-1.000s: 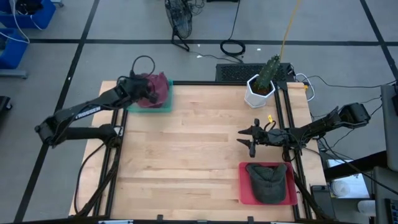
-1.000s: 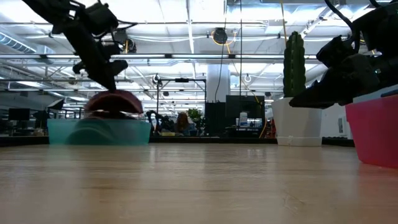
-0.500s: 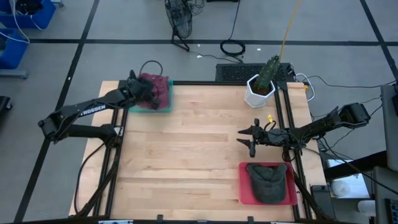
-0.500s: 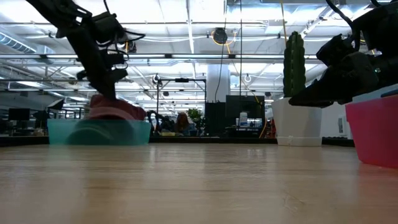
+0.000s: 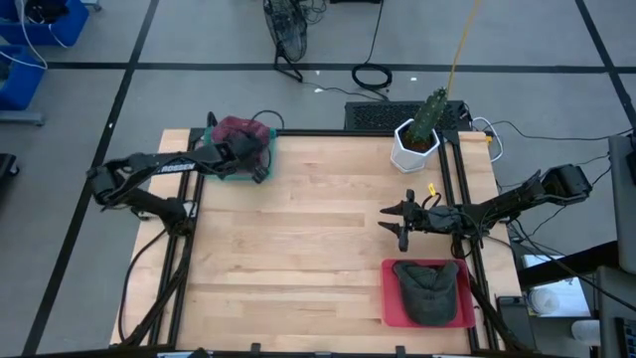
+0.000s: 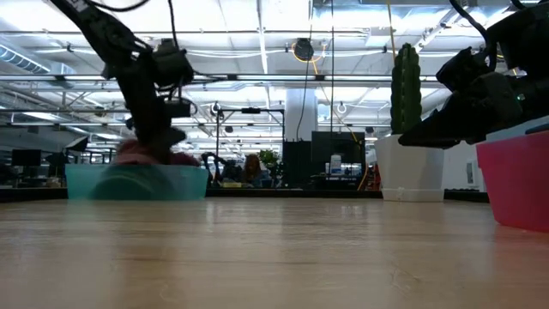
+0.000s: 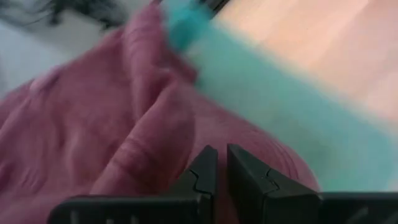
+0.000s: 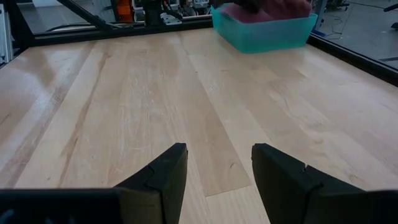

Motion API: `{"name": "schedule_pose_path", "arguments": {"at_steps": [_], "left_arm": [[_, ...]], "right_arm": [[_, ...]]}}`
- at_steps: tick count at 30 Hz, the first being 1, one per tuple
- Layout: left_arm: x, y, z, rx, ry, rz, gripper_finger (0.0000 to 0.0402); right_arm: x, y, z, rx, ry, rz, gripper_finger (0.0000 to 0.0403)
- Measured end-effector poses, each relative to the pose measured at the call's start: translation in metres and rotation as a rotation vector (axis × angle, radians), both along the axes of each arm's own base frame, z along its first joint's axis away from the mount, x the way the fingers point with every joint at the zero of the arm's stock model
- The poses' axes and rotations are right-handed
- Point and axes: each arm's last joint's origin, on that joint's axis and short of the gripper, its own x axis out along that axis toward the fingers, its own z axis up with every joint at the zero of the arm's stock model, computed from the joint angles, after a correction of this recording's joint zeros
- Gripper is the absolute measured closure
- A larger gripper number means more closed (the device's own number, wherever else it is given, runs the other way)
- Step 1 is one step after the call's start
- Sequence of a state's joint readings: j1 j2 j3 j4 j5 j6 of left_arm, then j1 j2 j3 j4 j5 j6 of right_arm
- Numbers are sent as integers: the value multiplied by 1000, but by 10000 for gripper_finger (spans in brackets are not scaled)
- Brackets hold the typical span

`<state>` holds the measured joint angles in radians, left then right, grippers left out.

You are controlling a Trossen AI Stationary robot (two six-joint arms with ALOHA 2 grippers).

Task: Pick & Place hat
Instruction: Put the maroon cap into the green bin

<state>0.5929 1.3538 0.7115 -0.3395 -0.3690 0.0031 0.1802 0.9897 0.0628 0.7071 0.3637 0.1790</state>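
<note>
A maroon hat point(image 5: 238, 132) point(image 6: 141, 154) point(image 7: 93, 124) lies bunched in a teal tray point(image 5: 214, 169) point(image 6: 137, 182) point(image 7: 261, 81) at the table's far left corner. My left gripper point(image 5: 256, 164) point(image 6: 159, 137) point(image 7: 217, 165) stands over the tray's right side, its fingers nearly together against the hat. My right gripper point(image 5: 390, 225) point(image 8: 217, 168) is open, hovers above bare table near the right edge and touches nothing. A green hat point(image 5: 429, 288) lies in a red tray point(image 5: 390, 288) point(image 6: 515, 180). My left gripper meets the maroon hat at a raised fold of cloth point(image 7: 155, 155) near the tray's teal wall. It comes down from above at a slant, its fingertips point(image 7: 205, 163) only a thin gap apart. How many layers lie between them cannot be seen. The hat rests in the tray.
A white pot with a cactus point(image 5: 417, 144) point(image 6: 407, 163) stands at the far right of the table. The red tray sits at the near right corner. Bare wood point(image 5: 298, 239) lies between the two trays. Black rails run along both sides.
My left gripper has sunk toward the teal tray and shifted toward the table's right, its arm swinging round. The maroon hat, which domed above the tray's rim, now lies low inside it.
</note>
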Motion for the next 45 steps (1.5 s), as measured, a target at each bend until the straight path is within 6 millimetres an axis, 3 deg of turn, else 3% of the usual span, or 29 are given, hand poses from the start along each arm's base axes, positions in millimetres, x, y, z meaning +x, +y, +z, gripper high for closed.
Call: {"name": "schedule_pose_path", "arguments": {"at_steps": [5, 19, 26, 32, 45], "left_arm": [[-12, 3, -12, 43, 214, 127, 360], [-27, -8, 25, 146, 102, 143, 360], [-44, -2, 34, 227, 149, 266, 360], [-71, 11, 1, 168, 209, 375, 360], [-69, 11, -33, 211, 180, 339, 360]], "right_arm": [[0, 0, -1, 1, 10, 1, 238], [0, 0, -1, -7, 13, 2, 238], [0, 0, -1, -3, 15, 1, 238], [0, 0, -1, -3, 15, 1, 238], [0, -1, -1, -8, 16, -4, 238]]}}
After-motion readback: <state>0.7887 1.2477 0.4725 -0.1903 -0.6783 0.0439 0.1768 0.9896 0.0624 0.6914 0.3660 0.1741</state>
